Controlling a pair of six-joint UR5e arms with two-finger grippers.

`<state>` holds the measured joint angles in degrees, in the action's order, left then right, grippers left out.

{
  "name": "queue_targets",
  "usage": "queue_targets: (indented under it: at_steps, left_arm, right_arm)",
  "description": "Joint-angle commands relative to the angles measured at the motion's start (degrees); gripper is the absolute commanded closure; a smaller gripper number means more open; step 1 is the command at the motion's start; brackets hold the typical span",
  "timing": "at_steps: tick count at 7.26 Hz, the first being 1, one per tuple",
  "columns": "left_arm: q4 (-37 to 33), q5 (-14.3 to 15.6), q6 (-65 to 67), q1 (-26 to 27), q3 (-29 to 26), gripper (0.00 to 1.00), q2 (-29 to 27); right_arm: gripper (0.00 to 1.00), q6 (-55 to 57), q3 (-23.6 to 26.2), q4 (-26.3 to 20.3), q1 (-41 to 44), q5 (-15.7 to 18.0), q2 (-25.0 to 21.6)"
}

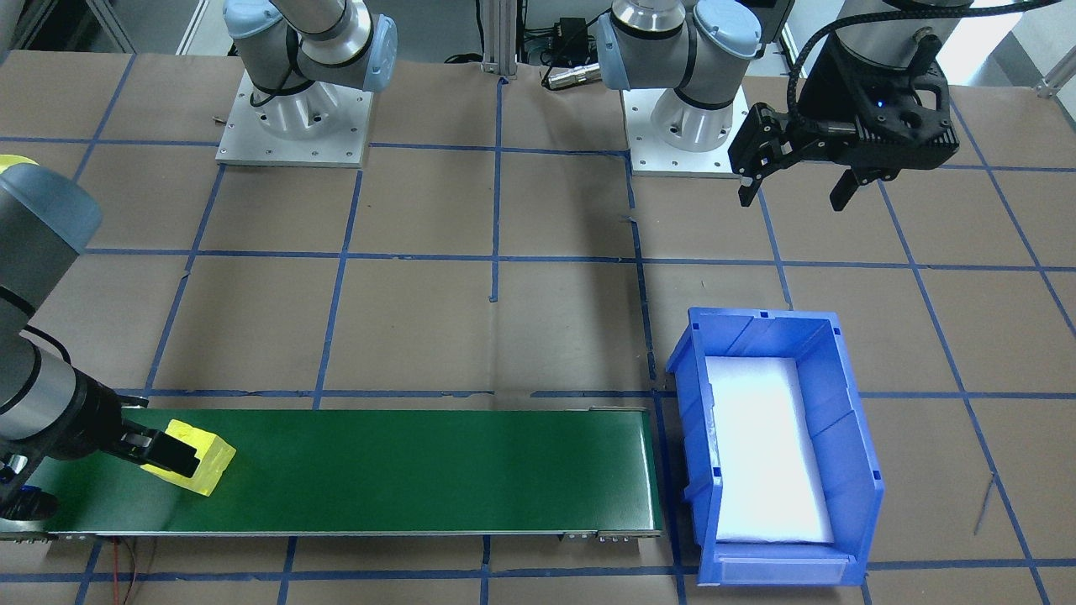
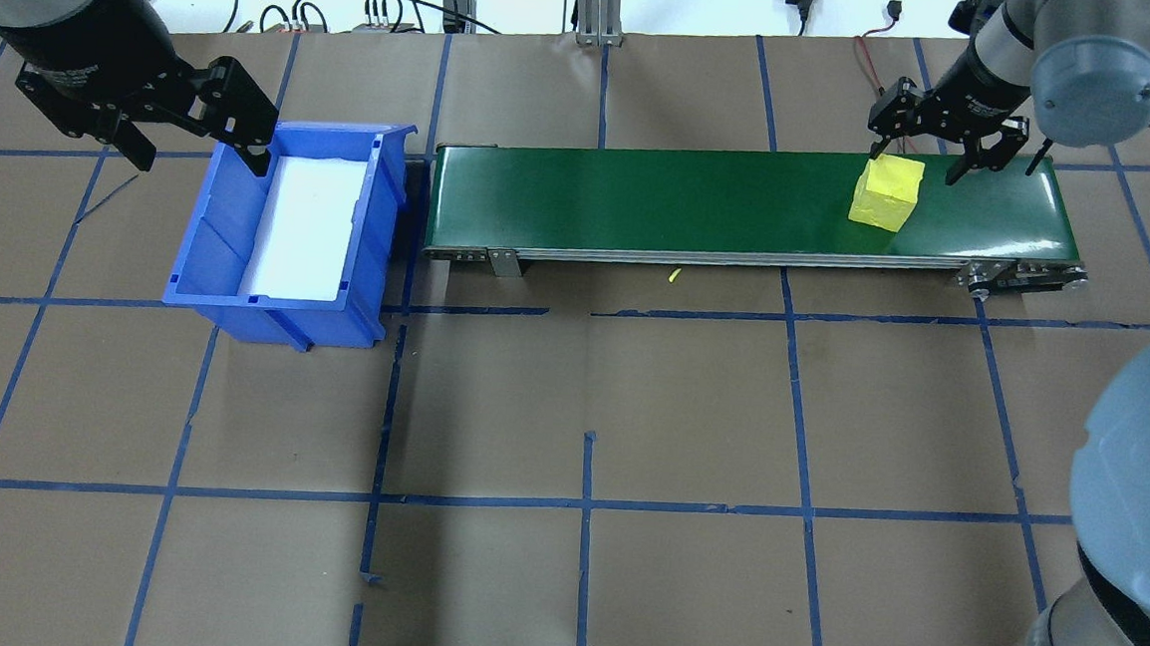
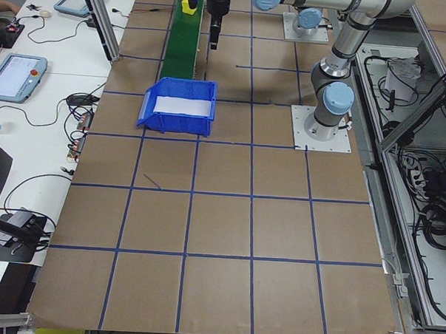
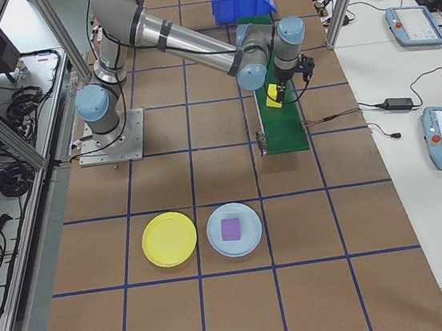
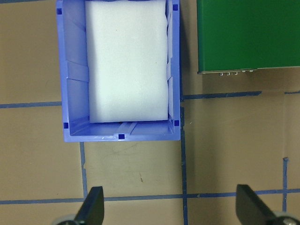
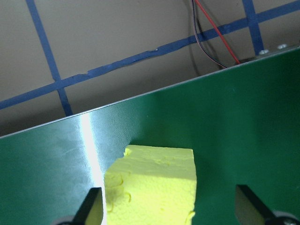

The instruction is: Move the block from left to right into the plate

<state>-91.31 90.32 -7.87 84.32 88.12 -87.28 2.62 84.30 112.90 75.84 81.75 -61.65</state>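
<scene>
Overhead exterior: right gripper (image 2: 935, 157) spread wide above yellow foam block (image 2: 887, 191) on green conveyor (image 2: 662, 204). Left gripper (image 2: 192, 135) apart over blue bin (image 2: 286, 235). Yellow plate (image 4: 169, 238) sits well apart.

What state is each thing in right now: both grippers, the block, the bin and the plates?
Right gripper: open, over the yellow block.
Left gripper: open, empty, beside the bin.
Yellow block: resting on the green conveyor, ungrasped.
Blue bin: upright, white pad inside.
Yellow plate: empty.
Pale blue plate: holds a purple block.
</scene>
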Motion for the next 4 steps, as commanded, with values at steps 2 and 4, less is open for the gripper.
queue_targets:
  at_steps: [2,4]
  left_arm:
    - [-0.1,0.03,-0.04,0.06,0.03,0.0,0.09]
    - [-0.19,-0.23,-0.04,-0.03,0.04,0.0,0.09]
  right_arm:
    - [0.03,-0.67,0.52,2.85,-0.69,-0.97,2.76]
    - [0.51,-5.49,1.74,2.68,-3.67,-0.71,3.03]
